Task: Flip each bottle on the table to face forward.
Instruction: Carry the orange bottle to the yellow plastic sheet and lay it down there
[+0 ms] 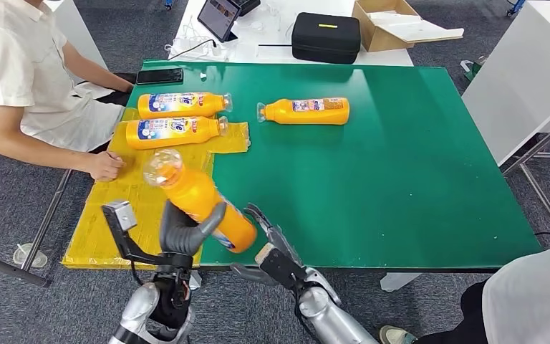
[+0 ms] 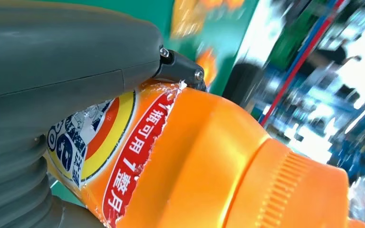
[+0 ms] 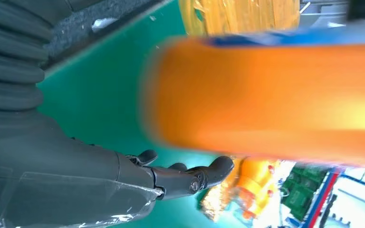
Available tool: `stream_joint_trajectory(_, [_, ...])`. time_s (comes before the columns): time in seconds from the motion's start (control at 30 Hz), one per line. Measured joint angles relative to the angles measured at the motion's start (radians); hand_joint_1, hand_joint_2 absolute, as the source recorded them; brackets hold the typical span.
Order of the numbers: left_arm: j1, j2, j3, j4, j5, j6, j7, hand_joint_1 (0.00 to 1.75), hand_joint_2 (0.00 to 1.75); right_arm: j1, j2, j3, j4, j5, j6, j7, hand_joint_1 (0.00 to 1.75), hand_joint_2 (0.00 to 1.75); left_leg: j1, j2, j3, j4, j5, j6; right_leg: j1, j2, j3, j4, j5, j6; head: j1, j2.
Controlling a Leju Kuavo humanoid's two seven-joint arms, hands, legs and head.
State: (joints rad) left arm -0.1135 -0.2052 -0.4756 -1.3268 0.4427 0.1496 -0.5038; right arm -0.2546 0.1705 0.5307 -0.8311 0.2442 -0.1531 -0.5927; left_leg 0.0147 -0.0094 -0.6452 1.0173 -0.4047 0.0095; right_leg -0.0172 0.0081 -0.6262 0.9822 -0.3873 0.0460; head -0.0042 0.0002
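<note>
Low in the frame, my left hand (image 1: 186,233) grips an orange bottle (image 1: 200,201) tilted above the green table (image 1: 401,179); my right hand (image 1: 272,247), fingers spread, holds nothing.

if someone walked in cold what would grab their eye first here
The orange bottle lifted off the near edge of the green table, gripped by the left hand, while the right hand hovers open beside its base. Then the two labelled bottles lying side by side on the yellow mat.

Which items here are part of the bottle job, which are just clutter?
Job: held bottle in left hand; two bottles on yellow mat; lone bottle; right hand.
Clutter: phone, tablet, black case, cardboard box.
</note>
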Motion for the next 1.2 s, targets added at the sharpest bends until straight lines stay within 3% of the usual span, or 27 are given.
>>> stream_joint_trajectory(0.17, [0.031,0.006,0.059,-0.066,-0.121,0.114,-0.037,1.74,1.75,0.079,-0.005,-0.071,-0.062,0.005,-0.156,-0.023,0.0,0.0,0.0,0.0,0.0,0.0,0.0,0.0,0.0,0.0,0.0,0.0,0.0,0.0,0.0,0.0])
stream_joint_trajectory(0.33, [0.073,0.021,0.146,-0.147,-0.246,0.217,-0.066,1.75,1.75,0.181,-0.035,-0.148,-0.178,0.158,-0.344,-0.012,0.0,0.0,0.0,0.0,0.0,0.0,0.0,0.0,0.0,0.0,0.0,0.0,0.0,0.0,0.0,0.0])
stream_joint_trajectory(0.47, [0.093,0.035,0.218,-0.192,-0.469,0.379,-0.114,1.34,1.75,0.253,-0.066,-0.192,-0.27,0.284,-0.476,0.0,0.0,0.0,0.0,0.0,-0.001,0.0,-0.001,0.0,0.0,0.0,0.0,0.0,-0.001,0.0,0.0,0.0])
stream_joint_trajectory(0.5, [0.095,0.039,0.231,-0.196,-0.532,0.417,-0.124,1.33,1.75,0.265,-0.07,-0.2,-0.289,0.291,-0.484,-0.001,0.0,0.0,0.0,0.0,-0.001,0.0,-0.001,0.0,0.0,0.0,0.0,0.0,-0.001,0.0,0.0,0.0])
stream_joint_trajectory(0.63, [0.085,0.064,0.26,-0.178,-0.865,0.51,-0.078,1.7,1.75,0.289,-0.077,-0.223,-0.352,0.273,-0.452,-0.024,0.0,0.0,0.0,0.0,0.0,0.0,0.0,0.0,0.0,0.0,-0.001,0.0,-0.001,0.0,0.0,0.0])
stream_joint_trajectory(0.77, [0.032,0.089,0.262,-0.028,-1.126,0.523,-0.006,1.71,1.75,0.284,-0.076,-0.227,-0.369,0.269,-0.397,-0.043,0.0,0.0,0.0,0.0,0.0,0.0,0.001,-0.001,0.0,0.0,0.0,0.0,0.0,0.0,0.0,0.0])
stream_joint_trajectory(0.97, [-0.036,0.109,0.258,0.186,-1.216,0.527,-0.003,1.75,1.75,0.277,-0.075,-0.227,-0.368,0.264,-0.371,-0.057,0.0,0.0,0.0,0.0,0.0,0.0,0.002,-0.002,0.0,0.0,-0.001,0.0,0.002,0.0,0.0,0.0])
stream_joint_trajectory(1.2, [-0.132,0.127,0.205,0.415,-1.449,0.53,0.095,1.75,1.75,0.257,-0.069,-0.224,-0.353,0.247,-0.329,-0.074,0.0,0.0,0.0,0.0,-0.001,0.0,0.002,-0.002,0.0,0.0,-0.001,0.0,0.002,0.0,0.0,0.0])
